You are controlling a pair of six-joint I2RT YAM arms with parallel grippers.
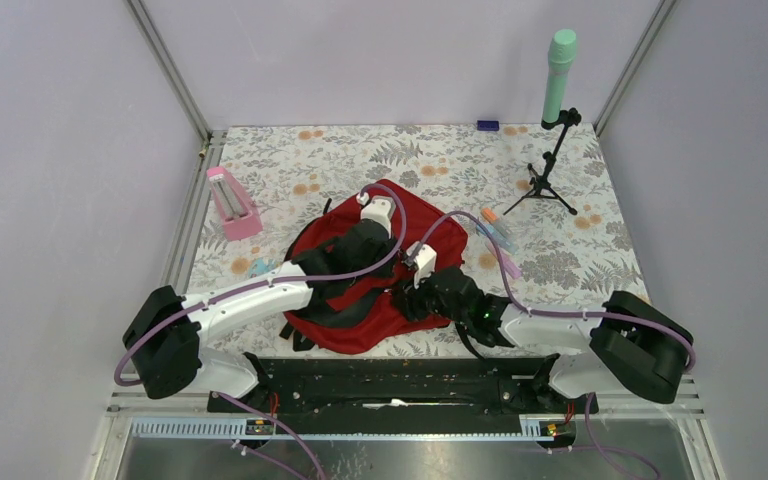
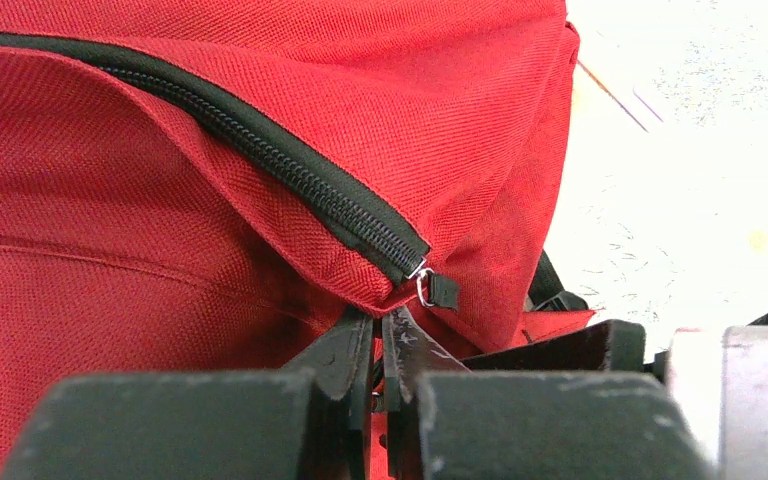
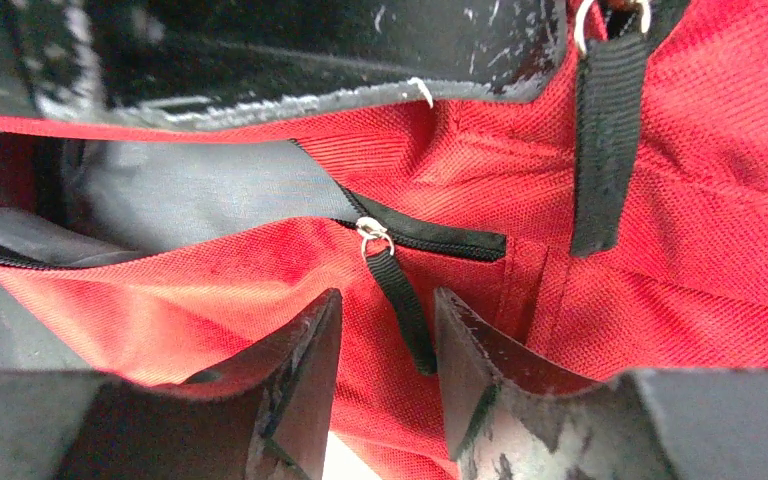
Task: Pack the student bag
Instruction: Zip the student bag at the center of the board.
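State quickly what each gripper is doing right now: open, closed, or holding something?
Left gripper: closed, pinching the student bag at a fabric edge.
Right gripper: open, jaws either side of a zipper pull, not gripping it.

Plain lilac walls (image 1: 380, 60); aluminium corner posts (image 1: 166, 65); floral-patterned tablecloth (image 1: 410, 150); even light.

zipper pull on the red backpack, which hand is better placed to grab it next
Right. The right hand is open and straddles the black zipper pull, a finger on either side. The left hand is shut on the backpack's edge, apparently steadying it.
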